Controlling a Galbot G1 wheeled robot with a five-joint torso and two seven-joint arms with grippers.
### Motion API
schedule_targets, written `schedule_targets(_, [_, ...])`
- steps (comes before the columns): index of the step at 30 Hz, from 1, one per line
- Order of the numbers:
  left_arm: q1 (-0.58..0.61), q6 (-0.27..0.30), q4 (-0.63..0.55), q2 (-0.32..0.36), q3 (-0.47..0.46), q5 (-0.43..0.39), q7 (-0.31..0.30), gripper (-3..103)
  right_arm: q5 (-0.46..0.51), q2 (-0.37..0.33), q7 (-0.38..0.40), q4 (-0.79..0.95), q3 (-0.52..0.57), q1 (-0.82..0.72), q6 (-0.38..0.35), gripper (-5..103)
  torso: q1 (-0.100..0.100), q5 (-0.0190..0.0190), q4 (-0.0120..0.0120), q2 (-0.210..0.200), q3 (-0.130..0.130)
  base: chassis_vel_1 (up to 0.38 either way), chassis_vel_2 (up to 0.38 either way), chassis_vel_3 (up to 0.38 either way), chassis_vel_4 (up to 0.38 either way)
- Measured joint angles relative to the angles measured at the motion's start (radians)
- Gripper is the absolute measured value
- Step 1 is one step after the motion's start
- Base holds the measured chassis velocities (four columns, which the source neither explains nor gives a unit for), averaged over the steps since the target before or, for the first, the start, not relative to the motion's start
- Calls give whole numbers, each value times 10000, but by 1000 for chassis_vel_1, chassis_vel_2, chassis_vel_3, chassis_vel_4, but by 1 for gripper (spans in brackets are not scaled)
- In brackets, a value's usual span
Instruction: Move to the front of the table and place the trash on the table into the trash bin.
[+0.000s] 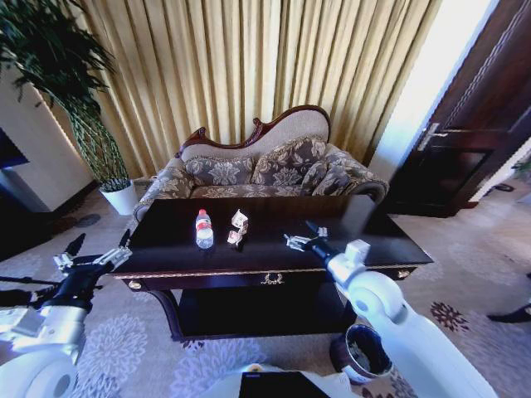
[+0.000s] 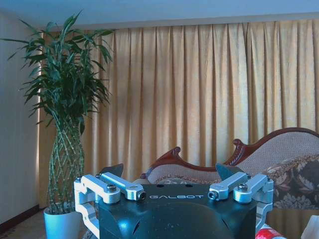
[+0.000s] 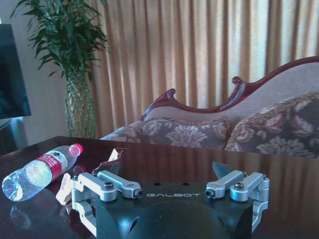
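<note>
On table [image 1: 348, 240], bottle [image 1: 204, 230] and carton [image 1: 239, 225] left of right end effector [image 1: 304, 240]

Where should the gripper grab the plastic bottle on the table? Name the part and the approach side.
Grip the plastic bottle across its mid-body, about at the label. It lies on its side on the table, so coming from above looks best, fingers straddling the round body.

White arms [image 1: 415, 332], black "GALBOT" wrists, silver fingers [image 3: 117, 185].

The right end effector [image 3: 169, 172] is hovering open-fingered over the table [image 3: 199, 164]; a bottle [image 3: 40, 172] is lying nearby.
</note>
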Motion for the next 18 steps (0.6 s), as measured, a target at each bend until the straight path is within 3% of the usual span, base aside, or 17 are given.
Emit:
schedule_targets(10, [79, 136, 0, -357, -132, 75, -120, 100, 708, 97, 353, -1345, -2449, 2956, -275, 100, 1, -1, 1, -1, 1, 0, 0, 0, 0])
schedule_targets(17, [147, 87, 0, -462, -300, 104, -136, 100, 943, 269, 505, -1894, -3473, 4147, -471, 100, 0, -1, -1, 0, 0, 0, 0, 0, 0])
schedule_targets(18, [233, 29, 0, -684, -304, 180, -140, 100, 949, 519, 630, -2316, -4154, 4833, -493, 100, 1, -1, 2, -1, 0, 0, 0, 0, 0])
